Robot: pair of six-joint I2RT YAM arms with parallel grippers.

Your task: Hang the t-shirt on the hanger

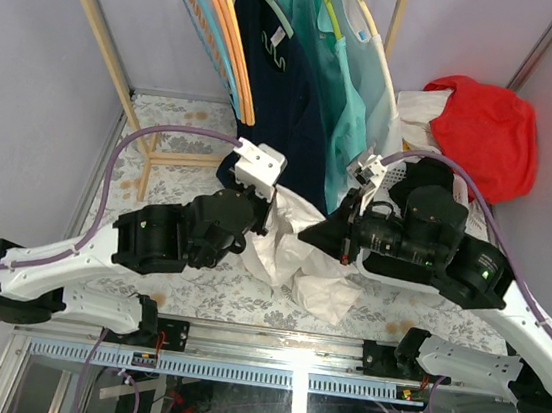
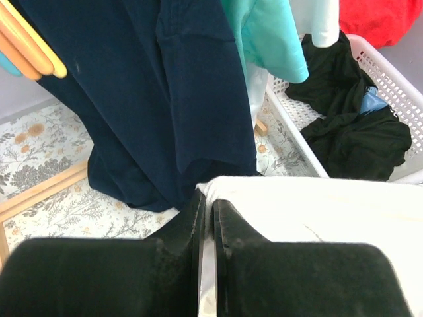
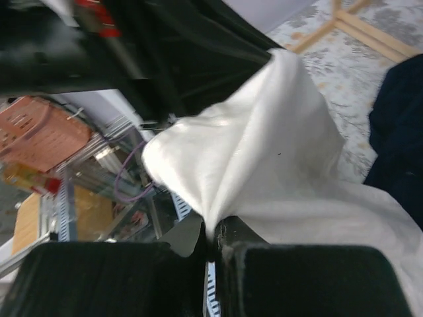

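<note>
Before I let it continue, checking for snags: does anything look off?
Only the t-shirt: pinched in the shut jaws of the left gripper and right gripper, it sags bunched and twisted onto the table.

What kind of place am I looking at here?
Probably a robotics lab cell staged as a laundry corner: a wooden garment rack hung with shirts, a white laundry basket of dark clothes, and the left gripper and right gripper pinching a white t-shirt.

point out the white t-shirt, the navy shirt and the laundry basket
white t-shirt (image 1: 280, 252): top view, on the crumpled middle of the cloth
navy shirt (image 2: 178, 99): left wrist view, on the middle of its hanging front
laundry basket (image 2: 299, 140): left wrist view, on its near white rim
</note>
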